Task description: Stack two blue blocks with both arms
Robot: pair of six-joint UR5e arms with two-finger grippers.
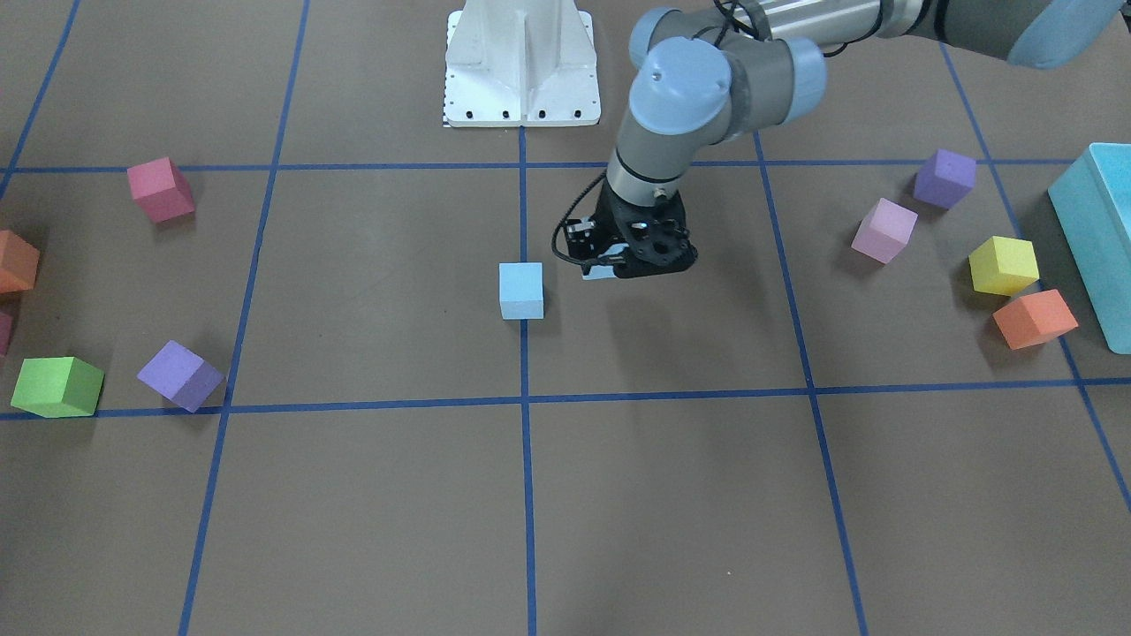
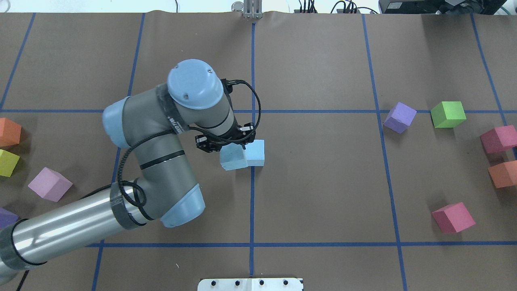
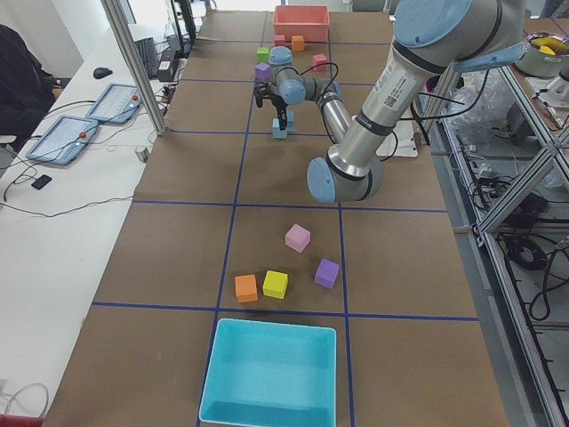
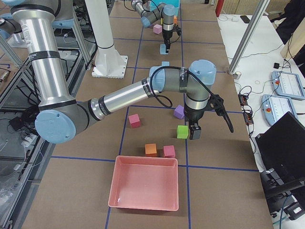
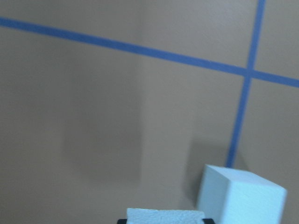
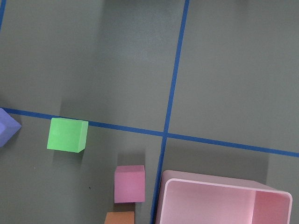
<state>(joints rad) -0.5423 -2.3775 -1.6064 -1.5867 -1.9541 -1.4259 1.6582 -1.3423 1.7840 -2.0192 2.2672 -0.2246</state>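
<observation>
My left gripper [image 2: 229, 149] is shut on a light blue block [image 2: 233, 158] and holds it a little above the table, tilted slightly. In the left wrist view this block [image 5: 166, 215] shows at the bottom edge. The second blue block [image 2: 255, 152] rests on the centre blue line, just beside the held one and on the right in the overhead view; it also shows from the front [image 1: 521, 290] and in the left wrist view [image 5: 240, 198]. My right gripper [image 4: 194, 132] hangs high above the table, seen only from the side. I cannot tell whether it is open or shut.
Pink, purple, yellow and orange cubes [image 1: 1034, 318] lie by a turquoise bin [image 1: 1096, 238]. Green [image 2: 447, 114], purple, magenta and orange cubes lie on the other side. A pink bin [image 4: 143, 186] stands near the right arm. A white pedestal [image 1: 521, 62] stands at the robot's base.
</observation>
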